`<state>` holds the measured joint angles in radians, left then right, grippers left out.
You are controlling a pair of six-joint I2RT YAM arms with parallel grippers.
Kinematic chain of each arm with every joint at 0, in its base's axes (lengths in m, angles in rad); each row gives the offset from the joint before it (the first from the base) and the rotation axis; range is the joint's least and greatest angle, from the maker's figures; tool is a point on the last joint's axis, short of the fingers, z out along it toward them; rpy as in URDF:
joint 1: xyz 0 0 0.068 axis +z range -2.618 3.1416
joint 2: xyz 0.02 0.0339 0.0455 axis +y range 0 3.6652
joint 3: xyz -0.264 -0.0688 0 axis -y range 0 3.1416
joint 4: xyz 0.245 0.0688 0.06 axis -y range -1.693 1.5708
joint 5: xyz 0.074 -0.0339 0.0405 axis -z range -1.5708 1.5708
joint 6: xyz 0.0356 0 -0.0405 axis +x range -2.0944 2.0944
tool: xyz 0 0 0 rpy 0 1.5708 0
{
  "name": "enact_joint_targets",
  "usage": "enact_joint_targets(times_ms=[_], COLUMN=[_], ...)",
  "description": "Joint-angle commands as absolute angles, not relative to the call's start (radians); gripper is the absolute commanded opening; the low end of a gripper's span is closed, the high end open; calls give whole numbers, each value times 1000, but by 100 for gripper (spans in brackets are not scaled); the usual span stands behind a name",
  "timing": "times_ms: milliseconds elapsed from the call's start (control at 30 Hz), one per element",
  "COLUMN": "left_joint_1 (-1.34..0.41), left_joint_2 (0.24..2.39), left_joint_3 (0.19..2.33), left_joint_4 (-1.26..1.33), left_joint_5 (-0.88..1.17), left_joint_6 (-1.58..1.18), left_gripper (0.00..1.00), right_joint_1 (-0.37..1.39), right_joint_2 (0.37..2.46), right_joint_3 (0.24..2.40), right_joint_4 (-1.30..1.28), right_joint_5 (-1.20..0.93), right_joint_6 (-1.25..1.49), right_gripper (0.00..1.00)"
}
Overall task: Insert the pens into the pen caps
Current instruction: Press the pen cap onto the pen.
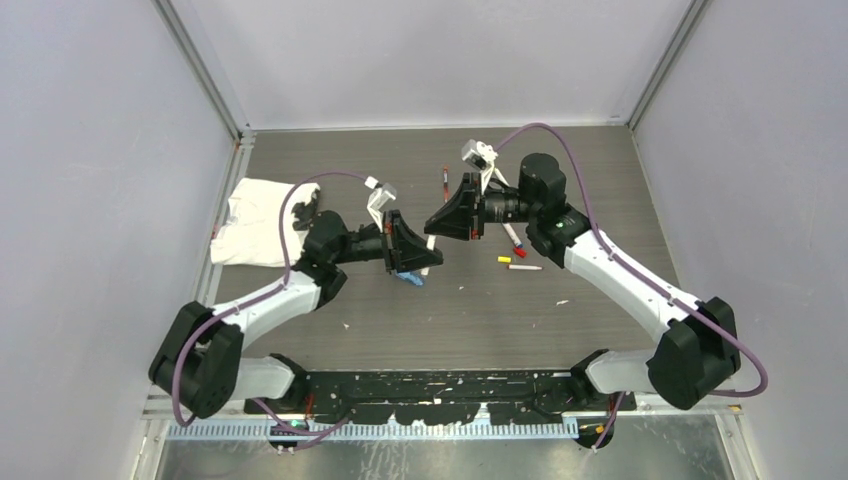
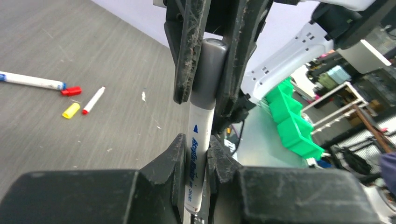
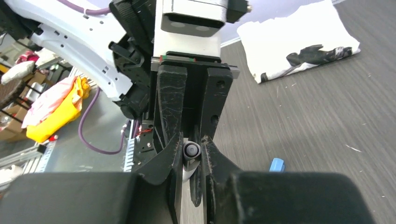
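Between the two arms a white-barrelled pen (image 2: 198, 149) is held off the table, also visible in the top view as the pen (image 1: 431, 243). My left gripper (image 2: 200, 156) is shut on its printed barrel. A grey pen cap (image 2: 206, 74) sits over the pen's far end, and my right gripper (image 3: 191, 151) is shut on that cap (image 3: 191, 150). In the top view the left gripper (image 1: 429, 257) and right gripper (image 1: 434, 228) meet tip to tip. Another pen (image 2: 32, 81), a red cap (image 2: 71, 90), a yellow cap (image 2: 71, 110) and a short red-tipped pen (image 2: 94, 100) lie on the table.
A white cloth (image 1: 262, 220) with dark marks lies at the left of the table. A light-blue piece (image 1: 410, 278) rests under the left gripper. One more pen (image 1: 443, 182) lies toward the back. Grey walls close off the left, the right and the back.
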<state>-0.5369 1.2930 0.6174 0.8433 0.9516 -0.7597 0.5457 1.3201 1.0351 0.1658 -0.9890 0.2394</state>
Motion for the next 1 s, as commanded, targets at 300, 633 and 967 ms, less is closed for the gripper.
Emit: enact_joint_targets(times_ms=[300,633,967], left_joint_1=[-743,-465,-649], left_joint_2=[1014,1134,1063], left_joint_3=[723,782,725], left_joint_4=[563,977,584], left_joint_5=[215,695,562], left_joint_6=[-260,-797,-403], left_gripper=[1,1,1], right_joint_1=[597,622,546], right_joint_2=[1353,1353,1304], right_joint_3=[939,918,937], right_joint_4=[28,83,239], right_joint_5=[-1088,-1155,-1177], right_joint_6=[259,286,451], right_gripper=[1,1,46])
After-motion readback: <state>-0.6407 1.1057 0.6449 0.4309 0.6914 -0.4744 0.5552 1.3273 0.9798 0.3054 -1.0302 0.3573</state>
